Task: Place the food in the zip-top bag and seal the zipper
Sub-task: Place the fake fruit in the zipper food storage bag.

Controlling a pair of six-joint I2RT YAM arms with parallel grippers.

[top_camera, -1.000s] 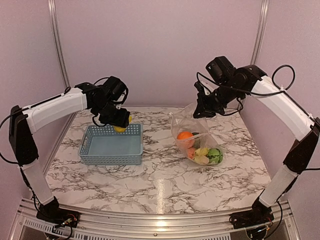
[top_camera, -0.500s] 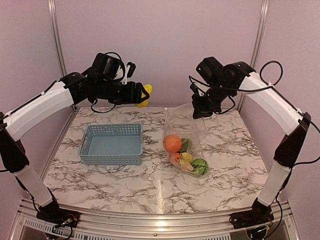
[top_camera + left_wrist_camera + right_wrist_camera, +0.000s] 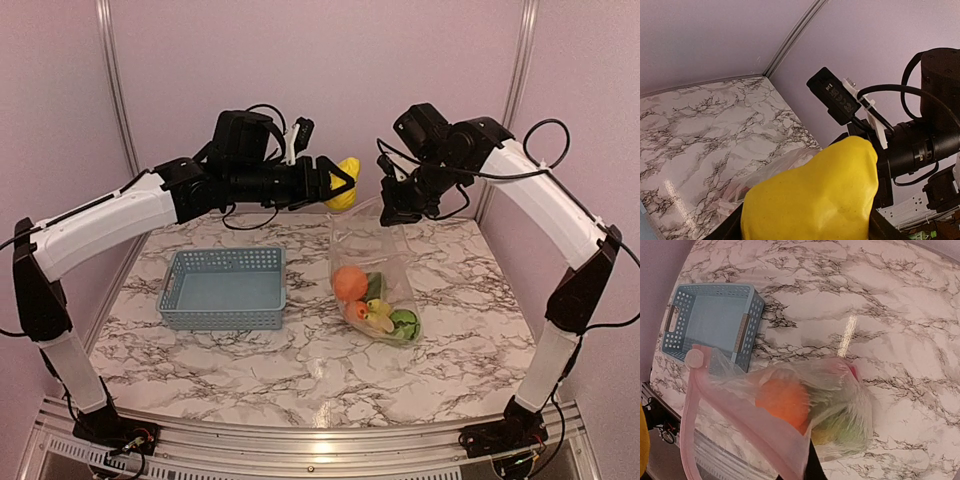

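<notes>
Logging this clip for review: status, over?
Left gripper shut on lemon, airborne beside zip-top bag's mouth. Right gripper holds bag up by its rim; other food inside. Nothing between lemon and bag.

Nothing legible appears in any view. In the left wrist view, the black camera housing (image 3: 832, 95) on the other arm carries a few small white printed marks, too tiny and blurred to read.

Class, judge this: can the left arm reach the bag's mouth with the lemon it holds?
Probably yes. The left gripper holds the lemon in the air beside the zip-top bag, whose top edge the right gripper holds up; nothing stands between them.
</notes>
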